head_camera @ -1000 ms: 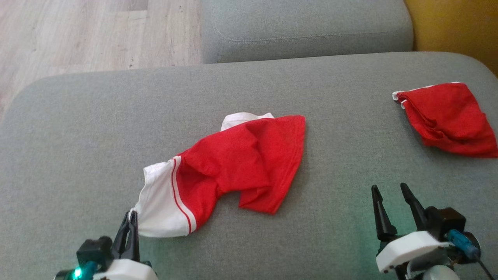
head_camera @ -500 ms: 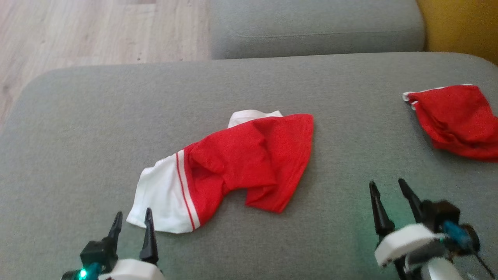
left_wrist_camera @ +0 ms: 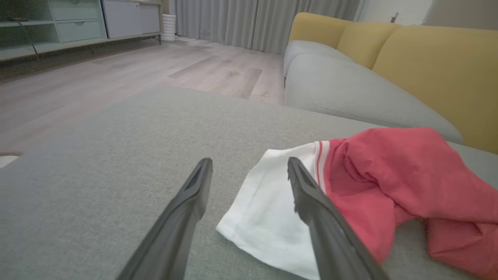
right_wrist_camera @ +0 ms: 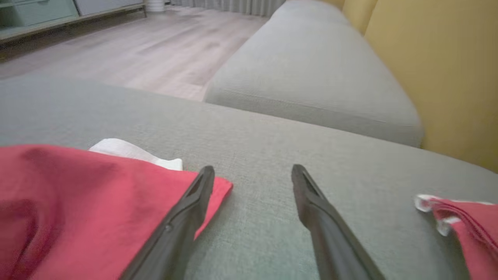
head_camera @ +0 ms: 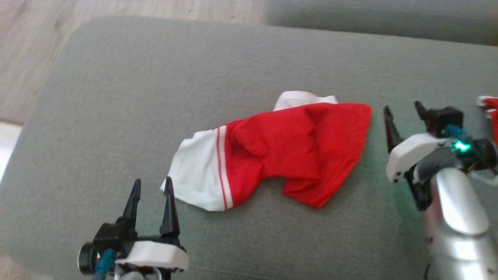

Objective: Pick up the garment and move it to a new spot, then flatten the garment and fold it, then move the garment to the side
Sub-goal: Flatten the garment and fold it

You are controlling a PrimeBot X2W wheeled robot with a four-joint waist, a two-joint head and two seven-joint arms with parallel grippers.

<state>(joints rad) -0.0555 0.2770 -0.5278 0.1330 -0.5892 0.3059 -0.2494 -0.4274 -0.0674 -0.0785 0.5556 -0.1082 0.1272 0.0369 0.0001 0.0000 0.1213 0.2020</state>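
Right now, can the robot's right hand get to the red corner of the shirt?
Probably yes. The right hand is open and sits just beside the red corner of the shirt, with bare cushion between them and nothing in the way.

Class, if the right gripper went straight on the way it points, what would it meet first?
Likely the bare cushion: the right gripper points over grey fabric. A corner of the garment lies just beside it and might be brushed; depth is unclear.
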